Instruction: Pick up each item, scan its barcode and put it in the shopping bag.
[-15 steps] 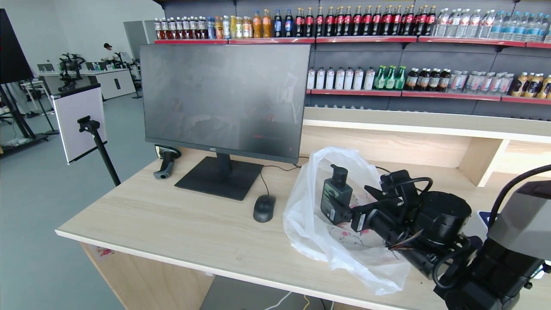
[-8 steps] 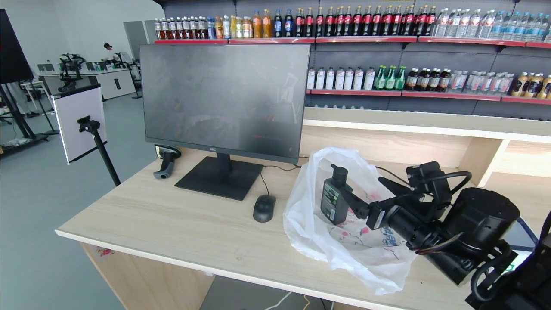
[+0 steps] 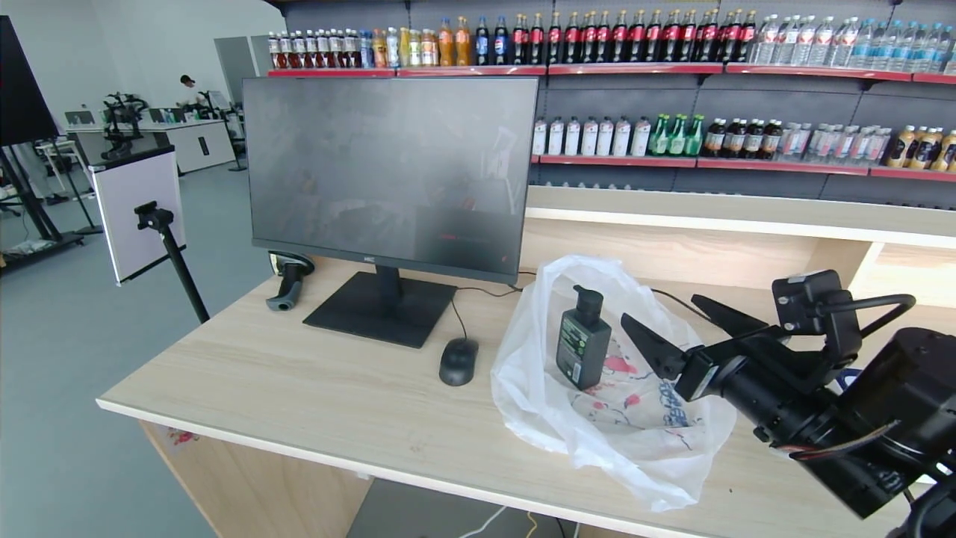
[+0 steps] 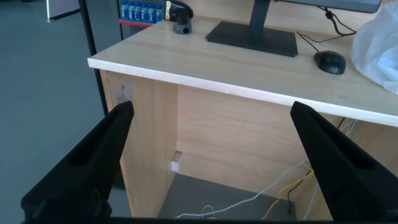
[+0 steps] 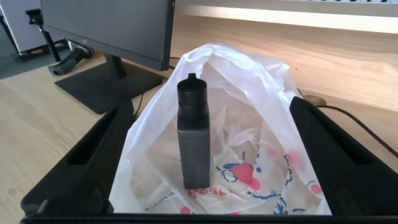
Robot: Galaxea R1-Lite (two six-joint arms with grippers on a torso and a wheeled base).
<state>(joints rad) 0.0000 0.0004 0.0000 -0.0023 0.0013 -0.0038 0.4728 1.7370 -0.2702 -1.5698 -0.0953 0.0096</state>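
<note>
A dark pump bottle (image 3: 583, 341) (image 5: 193, 137) stands upright inside the open translucent shopping bag (image 3: 609, 426) (image 5: 249, 93) on the wooden counter. My right gripper (image 3: 672, 329) (image 5: 205, 168) hovers just to the right of the bottle, open, with nothing between its fingers and a clear gap to the bottle. The handheld barcode scanner (image 3: 287, 284) (image 4: 181, 12) rests at the back left of the counter beside the monitor. My left gripper (image 4: 211, 168) hangs open above the level of the counter top, off its front left corner, holding nothing.
A monitor (image 3: 392, 175) on a black stand and a mouse (image 3: 458, 360) (image 4: 329, 61) occupy the counter's middle. A raised wooden ledge (image 3: 739, 217) runs behind the bag. Bare counter surface (image 3: 299, 388) lies in front of the monitor.
My right gripper has moved away from the pump bottle and drawn back to the right. The bottle now stands by itself in the bag.
</note>
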